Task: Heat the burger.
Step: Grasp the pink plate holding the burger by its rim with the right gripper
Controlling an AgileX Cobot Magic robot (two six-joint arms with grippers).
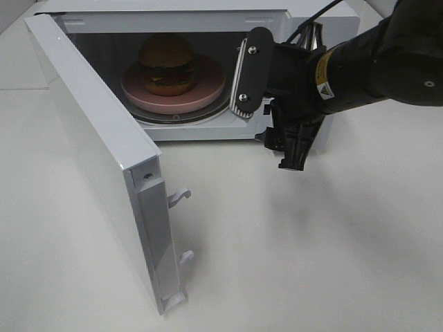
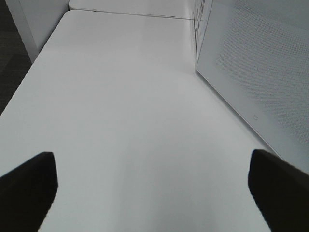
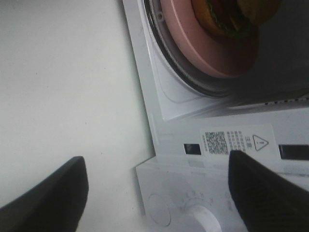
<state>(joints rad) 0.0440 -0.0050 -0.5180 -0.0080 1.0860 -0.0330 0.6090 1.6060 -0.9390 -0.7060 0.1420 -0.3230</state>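
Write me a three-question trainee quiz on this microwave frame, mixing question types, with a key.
1. True or false: the burger sits on the pink plate inside the microwave.
2. Multiple choice: the microwave door is A) shut, B) swung open, C) removed.
3. Short answer: what is the right gripper holding, and how do its fingers stand?

Key
1. True; the plate rests on the turntable in the cavity.
2. B; the door stands open on the left of the high view.
3. Nothing; its fingers are spread wide, just outside the cavity near the control panel.
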